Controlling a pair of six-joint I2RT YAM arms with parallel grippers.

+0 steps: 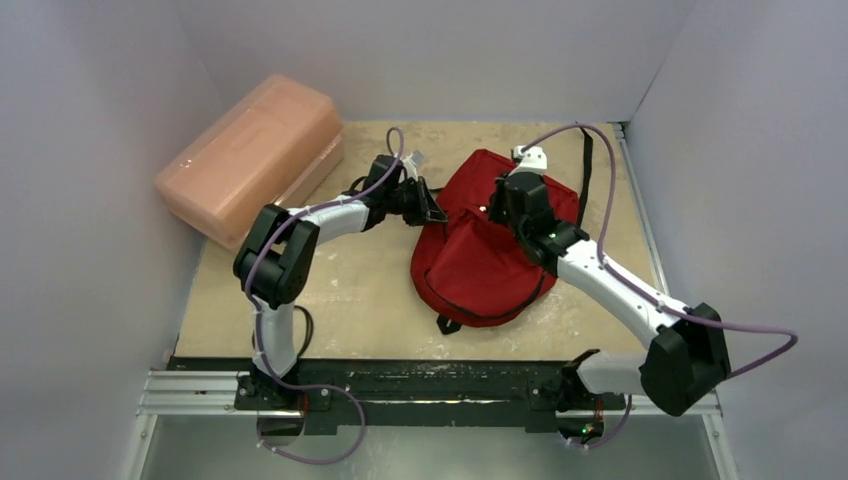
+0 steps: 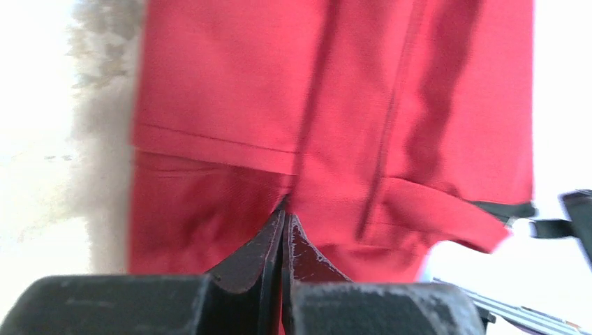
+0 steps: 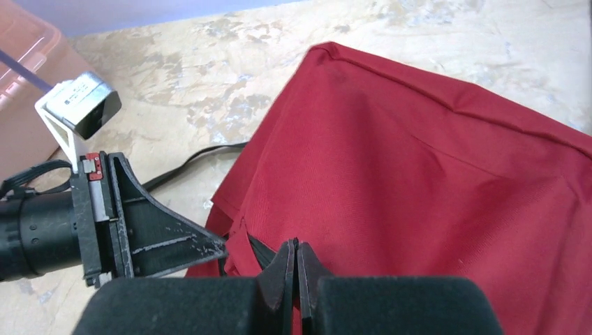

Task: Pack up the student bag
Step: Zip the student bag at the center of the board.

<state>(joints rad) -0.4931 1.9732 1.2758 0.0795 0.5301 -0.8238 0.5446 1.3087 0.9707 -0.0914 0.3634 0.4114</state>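
Note:
The student bag (image 1: 480, 262), dark red with black zippers, lies flat in the middle of the table. My left gripper (image 1: 437, 212) is at the bag's left edge, shut on a pinch of red fabric (image 2: 283, 206) that puckers at its tips. My right gripper (image 1: 497, 210) sits over the bag's upper middle. It is shut at the fabric beside a black zipper line (image 3: 269, 252), with a small dark bit between its tips (image 3: 297, 244). The right wrist view shows the bag's top panel (image 3: 419, 174) and the left gripper (image 3: 216, 246) just left of my right fingers.
A pink translucent plastic box (image 1: 250, 155) stands at the back left, against the wall, also seen in the right wrist view (image 3: 21, 56). A black strap (image 1: 585, 170) trails from the bag toward the back right. White walls close in the table on three sides.

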